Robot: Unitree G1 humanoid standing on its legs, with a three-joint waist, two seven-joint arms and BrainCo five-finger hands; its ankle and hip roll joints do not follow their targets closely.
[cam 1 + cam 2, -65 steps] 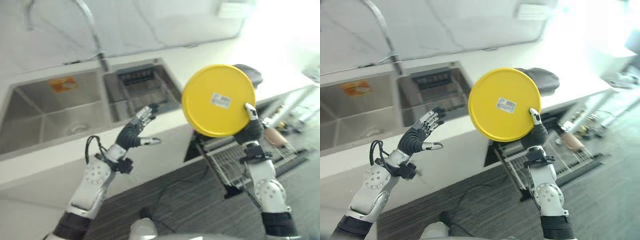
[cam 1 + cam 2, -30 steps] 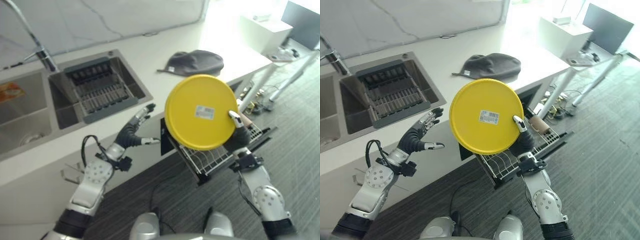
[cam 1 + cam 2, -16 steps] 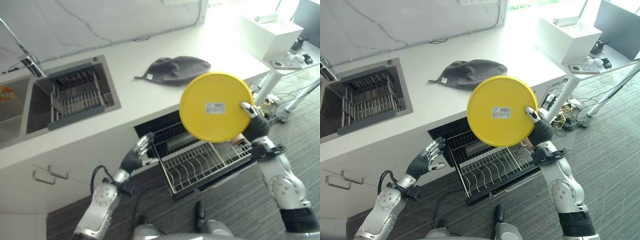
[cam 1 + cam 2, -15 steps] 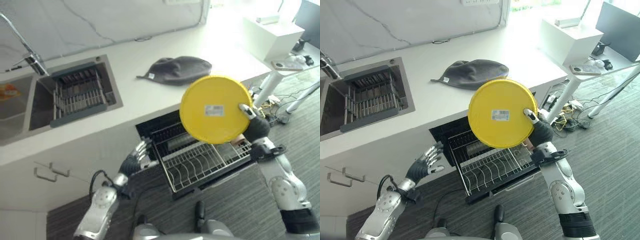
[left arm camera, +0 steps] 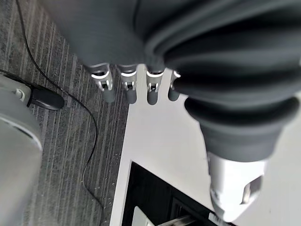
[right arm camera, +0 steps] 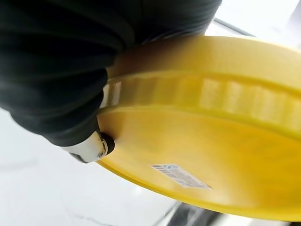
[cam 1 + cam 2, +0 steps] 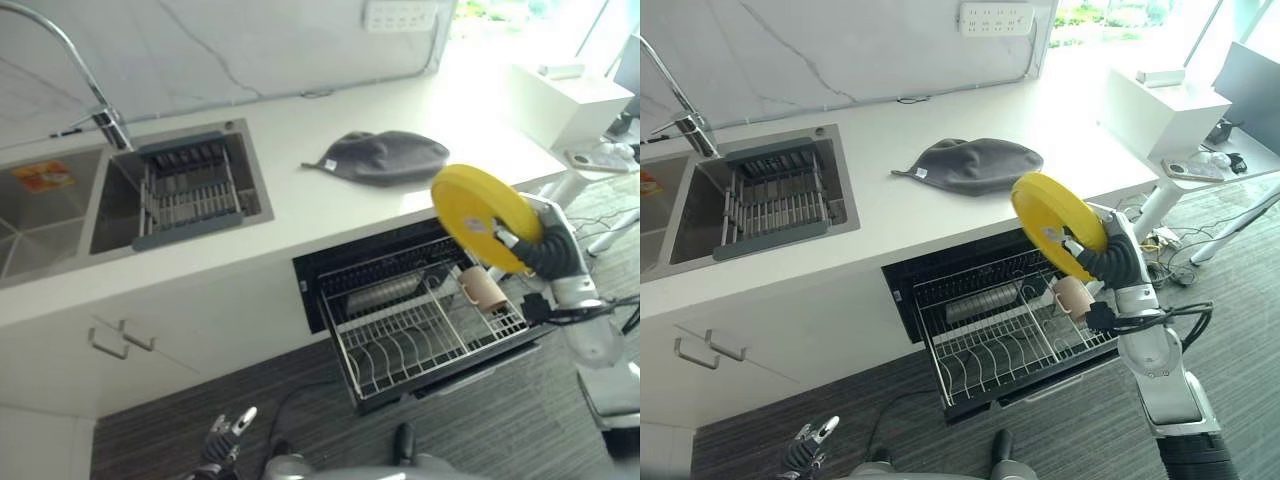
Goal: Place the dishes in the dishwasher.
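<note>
A round yellow plate (image 7: 484, 216) is held tilted, almost edge-on, above the right end of the pulled-out dishwasher rack (image 7: 398, 347). My right hand (image 7: 548, 252) is shut on its lower right rim, and its thumb (image 6: 100, 146) presses the labelled underside of the plate (image 6: 202, 141). A pinkish cup (image 7: 1072, 296) lies in the rack just below the plate. Low down by the floor, my left hand (image 7: 810, 442) hangs with its fingers (image 5: 115, 84) straight and holding nothing.
A grey cloth (image 7: 386, 156) lies on the white counter above the dishwasher. To the left, the sink holds a dark drying rack (image 7: 188, 186) under the tap (image 7: 103, 120). A white table (image 7: 1200, 150) and cables stand at the right. The floor is striped grey.
The view has swung. The plate has turned from facing me to nearly edge-on and moved right and down over the rack's right end. My left arm has dropped to the picture's bottom edge.
</note>
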